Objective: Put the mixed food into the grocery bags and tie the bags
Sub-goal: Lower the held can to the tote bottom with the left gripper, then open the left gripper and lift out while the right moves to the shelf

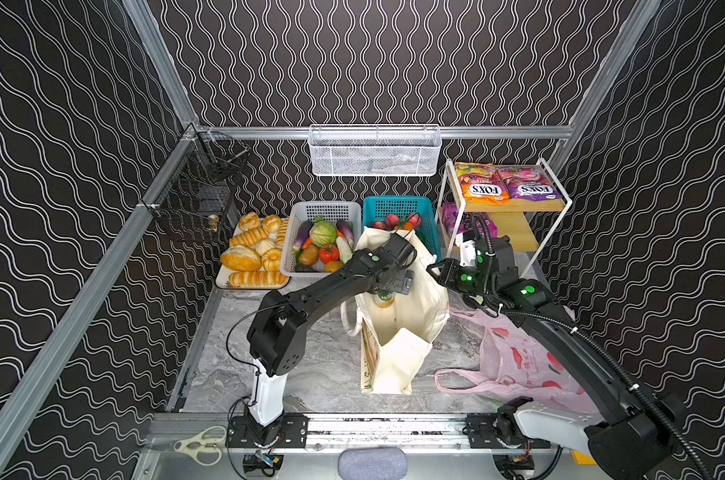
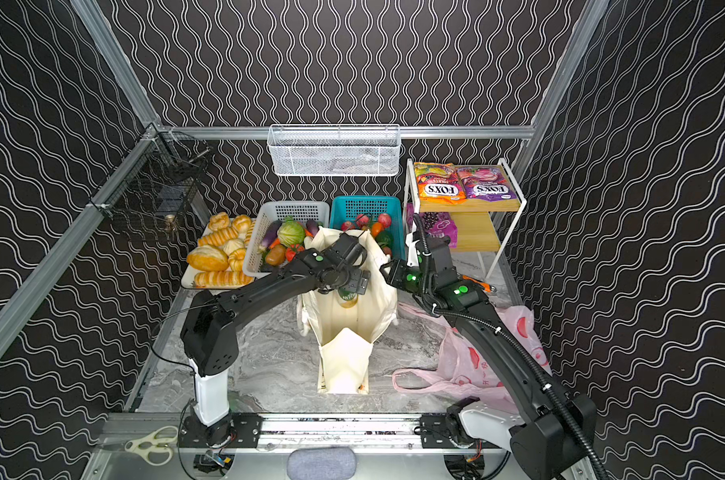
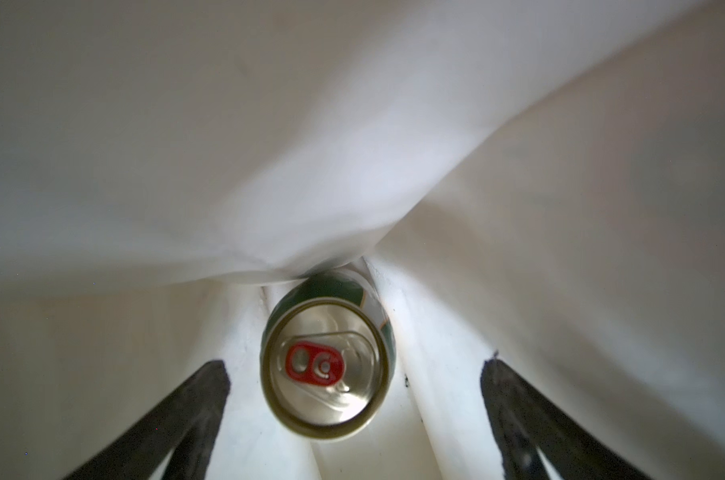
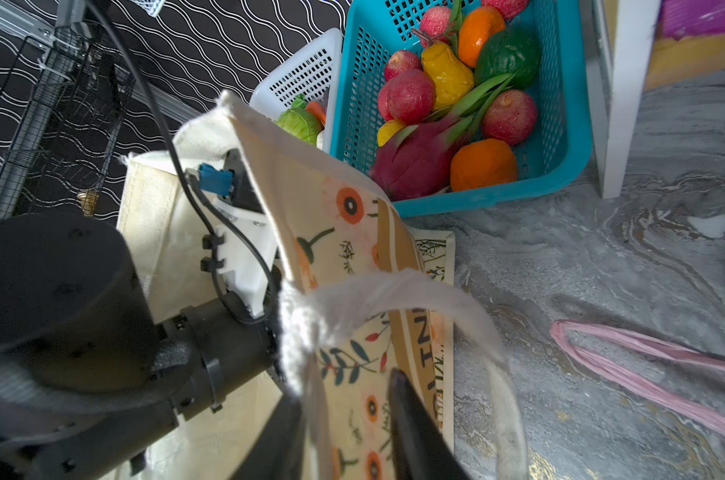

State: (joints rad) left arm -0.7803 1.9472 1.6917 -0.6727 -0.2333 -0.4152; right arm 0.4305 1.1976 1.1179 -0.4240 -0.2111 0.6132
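Nearest the front rail, cream-handled scissors (image 1: pixel 200 445) lie on the metal frame. Just behind them, on the grey marbled tabletop (image 1: pixel 319 374), the thin pink plastic bag (image 1: pixel 518 365) sprawls crumpled under the right arm. Beside it stands the cream canvas tote (image 1: pixel 398 357), mouth gaping.

Both top views give only a glimpse of the green drink can (image 1: pixel 383 298) beneath the left wrist. The left wrist view shows it plainly: roughly upright deep inside the tote between soft cloth folds, with a round silver lid and red pull tab. The left gripper (image 3: pixel 354 370) is spread wide over it, its fingers clear of the can.

The right gripper (image 4: pixel 348 386) sits at the tote's rim. Only the right wrist view shows the floral outer face and the woven strap between its dark fingers; whether they pinch the cloth I cannot tell.

Farther back, the green cabbage (image 1: pixel 322 232), red tomato (image 1: pixel 328 252) and brown potato (image 1: pixel 308 254) lie in a white perforated basket (image 1: pixel 288 249). The glossy orange FOX'S candy bag (image 1: pixel 479 183) rests on the wooden shelf (image 1: pixel 514 205).
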